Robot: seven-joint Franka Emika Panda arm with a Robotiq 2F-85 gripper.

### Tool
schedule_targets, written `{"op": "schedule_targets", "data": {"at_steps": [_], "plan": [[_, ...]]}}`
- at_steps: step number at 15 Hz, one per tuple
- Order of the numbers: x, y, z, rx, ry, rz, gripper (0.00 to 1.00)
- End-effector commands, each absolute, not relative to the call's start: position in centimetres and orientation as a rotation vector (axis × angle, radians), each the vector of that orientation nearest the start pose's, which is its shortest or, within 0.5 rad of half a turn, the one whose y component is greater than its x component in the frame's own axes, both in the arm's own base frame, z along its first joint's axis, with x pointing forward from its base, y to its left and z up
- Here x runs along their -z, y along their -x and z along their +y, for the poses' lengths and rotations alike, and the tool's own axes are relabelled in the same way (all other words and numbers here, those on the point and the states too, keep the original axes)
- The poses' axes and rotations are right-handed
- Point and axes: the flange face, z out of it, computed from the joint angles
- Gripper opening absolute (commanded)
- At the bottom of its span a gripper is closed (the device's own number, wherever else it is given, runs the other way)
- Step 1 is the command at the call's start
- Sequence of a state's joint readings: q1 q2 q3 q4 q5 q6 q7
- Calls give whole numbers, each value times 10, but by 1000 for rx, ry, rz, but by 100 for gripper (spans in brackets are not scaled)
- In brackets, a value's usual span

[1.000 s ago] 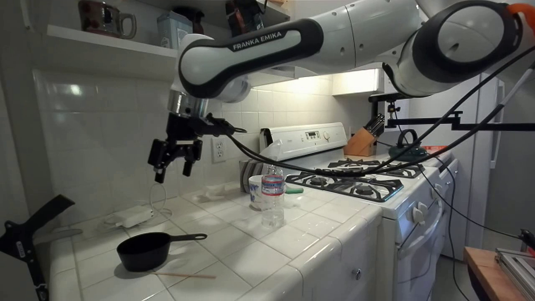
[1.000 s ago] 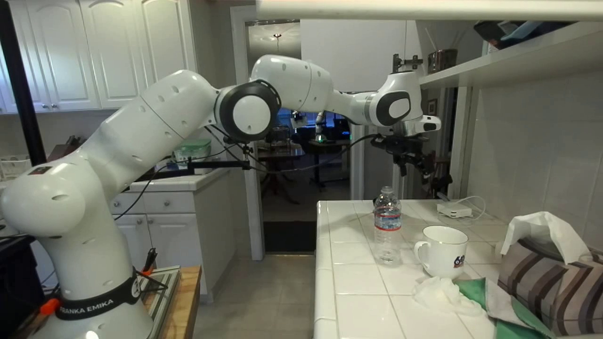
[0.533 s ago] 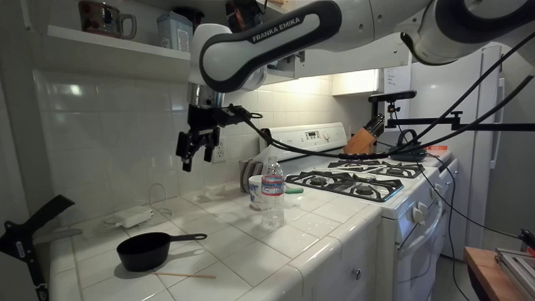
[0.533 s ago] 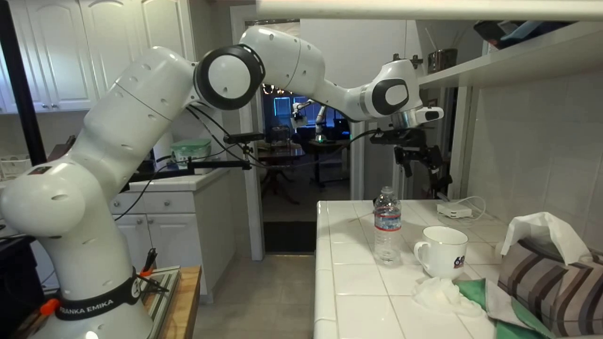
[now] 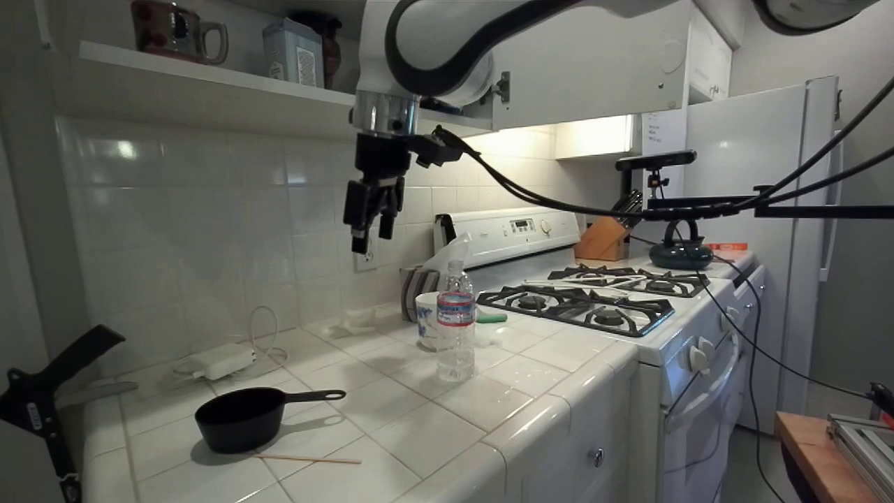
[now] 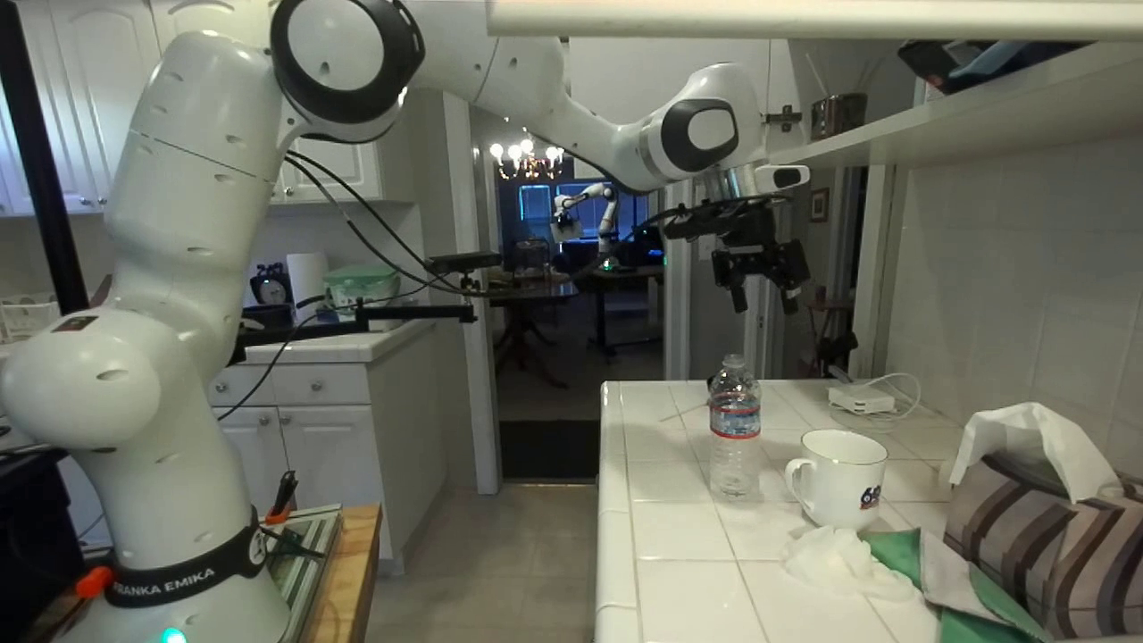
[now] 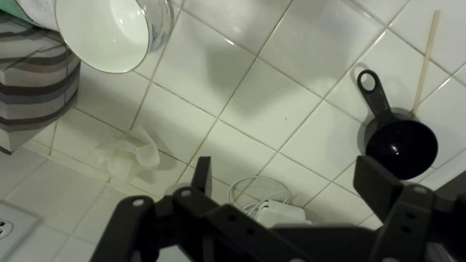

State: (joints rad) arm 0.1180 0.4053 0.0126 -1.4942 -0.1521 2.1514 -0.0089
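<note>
The hand (image 6: 764, 301) hangs wide and empty, high over the counter (image 6: 679, 527). It's best to go slowly and not bump the bottle (image 6: 735, 429) toward the front edge.

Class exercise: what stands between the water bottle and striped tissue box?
A white mug stands between the bottle and the tissue box in an exterior view.

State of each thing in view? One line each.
Gripper: open, holding nothing
Bottle: upright, contents unclear
Mug: upright, looks empty
Black pan: upright, inside too dark to tell
Stick: lying flat
Tissue box: tissue sticking out
Tissue by the mug: crumpled
Charger: on the counter, cable looped
Knife block: holding knives
</note>
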Motion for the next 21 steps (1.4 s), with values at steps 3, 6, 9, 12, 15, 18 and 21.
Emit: {"op": "schedule_targets", "data": {"at_steps": [3,6,9,12,15,18,21], "plan": [[-491,-612,68,394,3306,-421,100],[-491,-574,40,373,3307,-388,100],[-482,-538,5,398,3229,-158,100],[-466,-501,-29,447,3135,-29,100],[-452,-484,-41,539,3080,15,100],[-457,-493,-32,681,3047,23,100],[-469,-512,-17,795,3032,-20,100]]}}
